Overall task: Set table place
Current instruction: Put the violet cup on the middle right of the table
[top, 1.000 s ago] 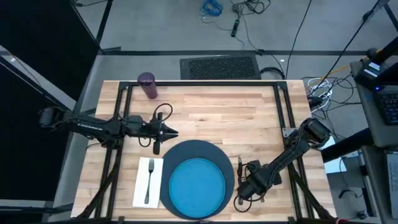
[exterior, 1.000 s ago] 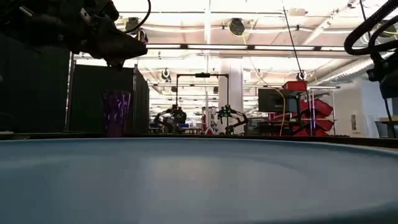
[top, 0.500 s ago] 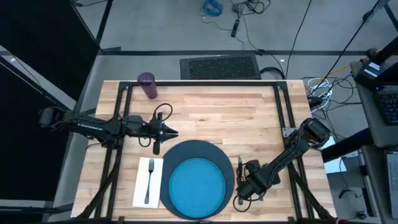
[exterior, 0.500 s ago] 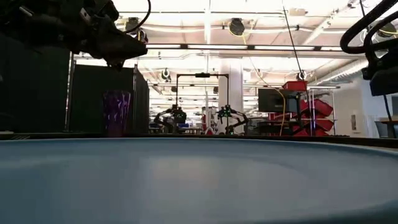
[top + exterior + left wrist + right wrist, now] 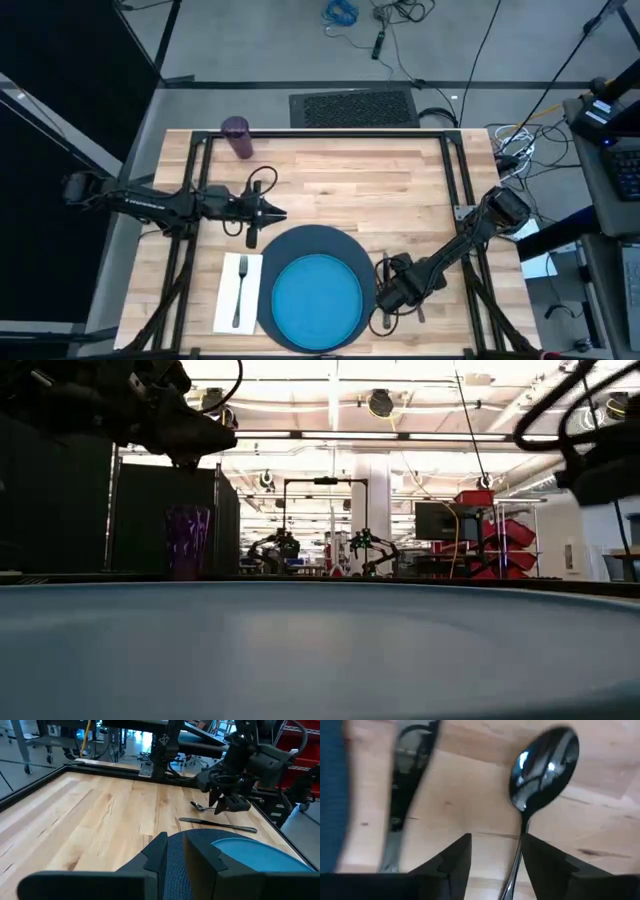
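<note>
A bright blue plate (image 5: 318, 300) lies on the dark round mat (image 5: 310, 243) at the table's (image 5: 350, 180) near edge. To the mat's left, a fork (image 5: 240, 290) lies on a white napkin (image 5: 225, 300). To its right, the knife (image 5: 407, 795) and the spoon (image 5: 542, 765) lie flat on the wood. My right gripper (image 5: 495, 855) hangs open just above them, with bare wood between its fingers and the spoon's handle beside one finger. My left gripper (image 5: 278, 213) hovers slightly open off the mat's far left rim. The purple cup (image 5: 237, 138) stands at the far left corner.
Black frame bars (image 5: 320, 133) run along the table's far and side edges. Bare wood lies between the cup and the mat and across the table's far half. The plate's rim (image 5: 320, 650) fills the foreground of the low view.
My right gripper has shifted a little toward the table's left, closer to the mat's right rim, staying over the knife and spoon. The left arm has kept still.
</note>
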